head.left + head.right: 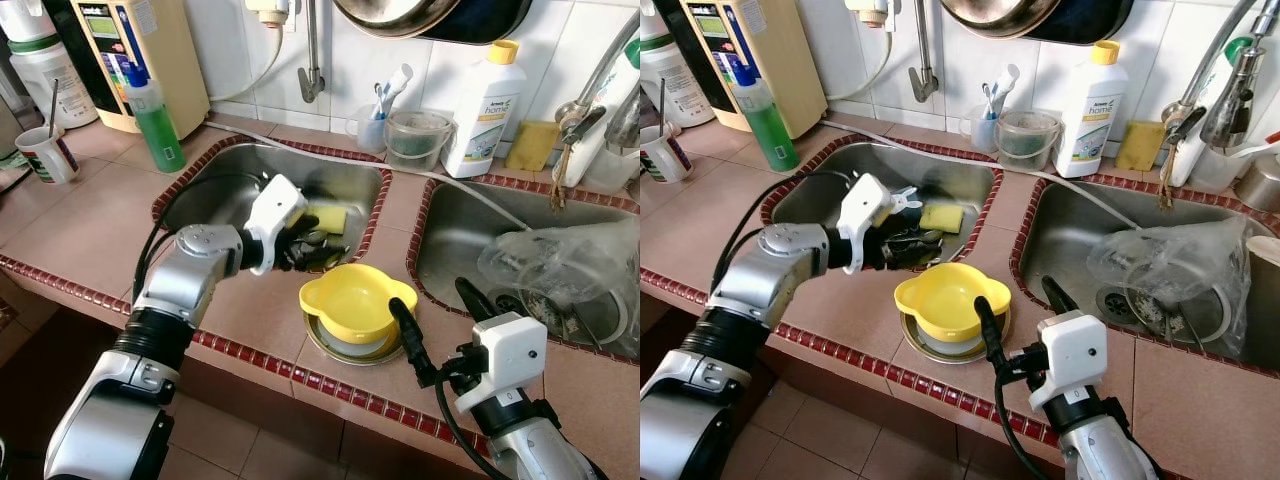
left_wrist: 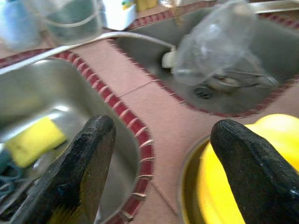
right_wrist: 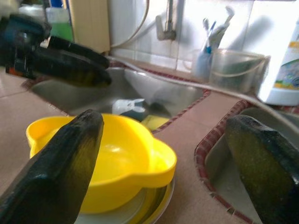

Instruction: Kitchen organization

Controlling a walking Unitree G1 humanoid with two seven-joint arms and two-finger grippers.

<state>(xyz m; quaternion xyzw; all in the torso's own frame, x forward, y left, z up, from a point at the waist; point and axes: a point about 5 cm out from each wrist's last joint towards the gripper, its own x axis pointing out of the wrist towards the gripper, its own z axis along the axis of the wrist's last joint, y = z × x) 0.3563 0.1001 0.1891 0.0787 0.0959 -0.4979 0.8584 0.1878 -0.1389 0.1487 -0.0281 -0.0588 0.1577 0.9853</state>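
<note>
One yellow bowl [image 1: 352, 303] sits stacked on a plate [image 1: 345, 347] on the counter strip between the two sinks. Right gripper [image 1: 438, 322] beside it, fingers spread, empty; left gripper [image 1: 318, 250] likewise unclenched over the left sink [image 1: 235, 170] edge. Approach step; next needs closing on the bowl's rim.

Two sink basins [image 1: 250, 170] [image 1: 470, 240] are sitting side by side — one yellow bowl [image 1: 352, 300] is resting between them. Two yellow sponges [image 1: 327, 217], one green bottle [image 1: 157, 120], one white bottle [image 1: 483, 110] and one mug [image 1: 45, 155] are standing about — the sponge doubled.
</note>
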